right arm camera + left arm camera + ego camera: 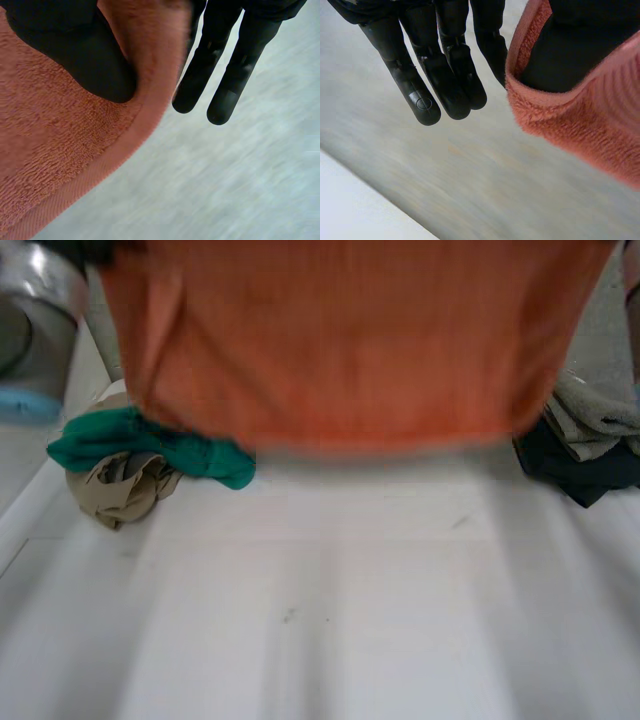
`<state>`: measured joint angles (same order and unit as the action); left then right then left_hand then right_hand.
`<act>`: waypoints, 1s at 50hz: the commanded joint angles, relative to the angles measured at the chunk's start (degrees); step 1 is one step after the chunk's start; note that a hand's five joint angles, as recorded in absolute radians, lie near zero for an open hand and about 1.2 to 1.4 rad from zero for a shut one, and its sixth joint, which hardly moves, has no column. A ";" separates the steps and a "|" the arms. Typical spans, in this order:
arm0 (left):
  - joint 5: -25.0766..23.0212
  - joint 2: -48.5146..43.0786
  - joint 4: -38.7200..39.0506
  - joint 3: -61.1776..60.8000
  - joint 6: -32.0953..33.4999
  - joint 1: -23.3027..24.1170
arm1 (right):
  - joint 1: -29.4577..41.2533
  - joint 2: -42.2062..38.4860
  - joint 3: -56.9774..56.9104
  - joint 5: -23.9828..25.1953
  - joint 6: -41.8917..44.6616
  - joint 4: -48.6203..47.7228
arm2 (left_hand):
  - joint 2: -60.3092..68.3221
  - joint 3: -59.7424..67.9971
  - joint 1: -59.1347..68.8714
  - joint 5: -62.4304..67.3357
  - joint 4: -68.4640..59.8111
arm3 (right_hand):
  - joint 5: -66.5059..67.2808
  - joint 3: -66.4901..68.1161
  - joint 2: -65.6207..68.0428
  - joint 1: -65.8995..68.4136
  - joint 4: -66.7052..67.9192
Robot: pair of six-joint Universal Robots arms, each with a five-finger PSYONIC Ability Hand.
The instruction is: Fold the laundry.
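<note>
An orange towel hangs spread in the air across the far half of the table, its lower hem just above the surface. In the left wrist view my left hand pinches the towel at its edge: the thumb presses the terry cloth against a finger while the other fingers are stretched out. In the right wrist view my right hand holds the towel the same way near its hemmed edge, thumb on the cloth and the free fingers straight.
A green cloth lies over a crumpled beige one at the far left. A grey cloth sits on a dark garment at the far right. My left arm's grey joint is at the far left.
</note>
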<state>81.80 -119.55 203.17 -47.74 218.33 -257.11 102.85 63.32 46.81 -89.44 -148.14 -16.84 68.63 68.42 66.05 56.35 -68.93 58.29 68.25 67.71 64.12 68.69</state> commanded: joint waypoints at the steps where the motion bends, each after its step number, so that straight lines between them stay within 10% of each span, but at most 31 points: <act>1: -0.24 6.61 5.57 -3.75 -7.04 -0.59 | 0.42 1.54 0.64 -0.30 -0.31 -4.61 | 11.37 11.58 13.95 13.65 -11.07 | 11.71 11.75 12.29 15.88 11.31; 25: -4.53 20.07 1.33 -61.48 -6.17 -0.85 | -9.07 5.23 45.11 14.19 -0.05 9.90 | 11.37 11.58 13.95 13.65 -11.07 | 11.71 11.75 12.29 15.88 11.31; 50: -11.23 5.65 7.41 -64.32 3.42 -10.08 | -12.50 4.62 49.51 17.01 -0.84 8.93 | -24.61 -24.40 -22.03 -22.33 24.91 | 11.71 11.75 12.29 15.88 11.31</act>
<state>70.42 -113.60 210.02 -111.78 222.05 -265.85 90.35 68.01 96.37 -72.33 -148.97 -7.69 39.90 40.23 40.60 29.50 -39.69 58.52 68.25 67.71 64.12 68.69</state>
